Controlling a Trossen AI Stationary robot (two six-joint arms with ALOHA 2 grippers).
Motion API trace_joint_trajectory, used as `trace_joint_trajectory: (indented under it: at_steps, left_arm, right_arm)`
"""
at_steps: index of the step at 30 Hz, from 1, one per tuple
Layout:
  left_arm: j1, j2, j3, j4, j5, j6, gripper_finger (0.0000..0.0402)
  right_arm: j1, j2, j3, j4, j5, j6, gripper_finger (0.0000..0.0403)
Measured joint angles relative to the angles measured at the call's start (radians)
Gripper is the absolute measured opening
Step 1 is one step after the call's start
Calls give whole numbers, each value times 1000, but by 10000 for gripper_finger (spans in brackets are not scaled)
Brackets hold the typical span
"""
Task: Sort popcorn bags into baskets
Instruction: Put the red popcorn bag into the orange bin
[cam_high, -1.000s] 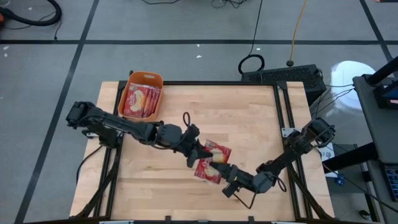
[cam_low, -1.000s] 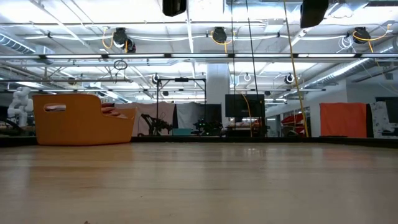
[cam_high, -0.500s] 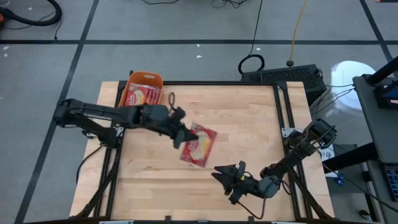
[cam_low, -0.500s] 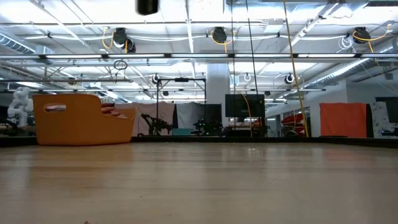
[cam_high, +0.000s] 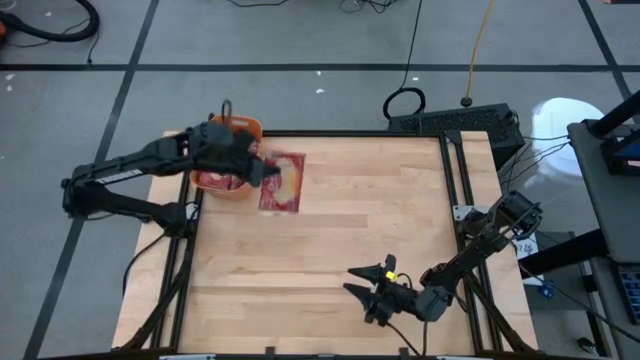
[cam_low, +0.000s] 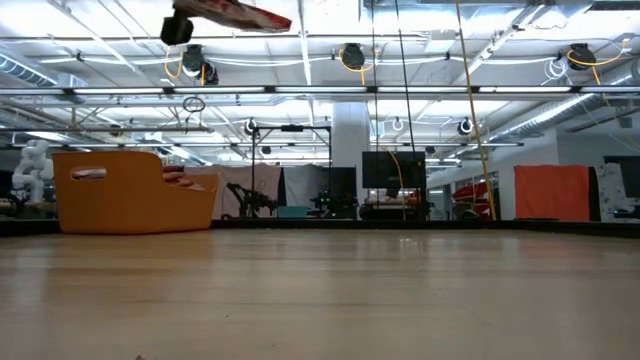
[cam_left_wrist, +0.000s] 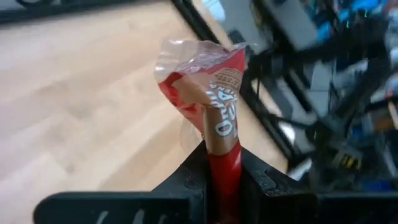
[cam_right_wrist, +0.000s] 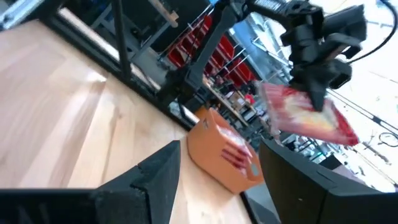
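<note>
My left gripper (cam_high: 262, 172) hangs high over the table's far left, just right of the orange basket (cam_high: 238, 128), and is shut on one red popcorn bag (cam_high: 282, 183). The low view shows this bag (cam_low: 247, 14) high above the table. More popcorn bags (cam_high: 213, 181) lie inside the basket, partly hidden by the left arm. My right gripper (cam_high: 352, 282) stands open near the table's near edge with nothing between its fingers. In the right wrist view the basket (cam_right_wrist: 219, 151) and the carried bag (cam_right_wrist: 309, 116) show farther off. My left gripper pinches the bag's edge nearest the basket (cam_left_wrist: 222, 163) between its two fingers, coming from the table's left and slanting a little downward. The bag sticks out past the fingertips toward the table's right, lying nearly flat and somewhat crumpled, lifted clear of table and basket.
The bare wooden tabletop (cam_high: 380, 210) spreads between the two grippers. A dark frame runs along the table's edges (cam_high: 455, 190). Cables and a black box (cam_high: 450, 120) lie on the floor beyond the far right corner.
My left gripper has carried the bag up and away from the table's middle toward the far left, ending beside the basket; the bag has turned flat and stays lifted clear. My right gripper has rolled about its own axis near the near edge.
</note>
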Motion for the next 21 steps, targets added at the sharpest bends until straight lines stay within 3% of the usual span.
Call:
trace_joint_trajectory:
  at_steps: [3,11,17,21]
  left_arm:
    - [66,-37,-2,-108,10,39,46]
    - [176,-131,0,-152,31,165,46]
    - [250,-176,0,-187,32,258,46]
    - [316,-174,0,-247,32,247,46]
  right_arm:
    - [0,0,-32,13,-1,25,212]
    - [-20,0,-132,123,-12,50,212]
    - [-55,0,-212,184,-111,120,212]
    - [-80,0,-261,184,-120,162,212]
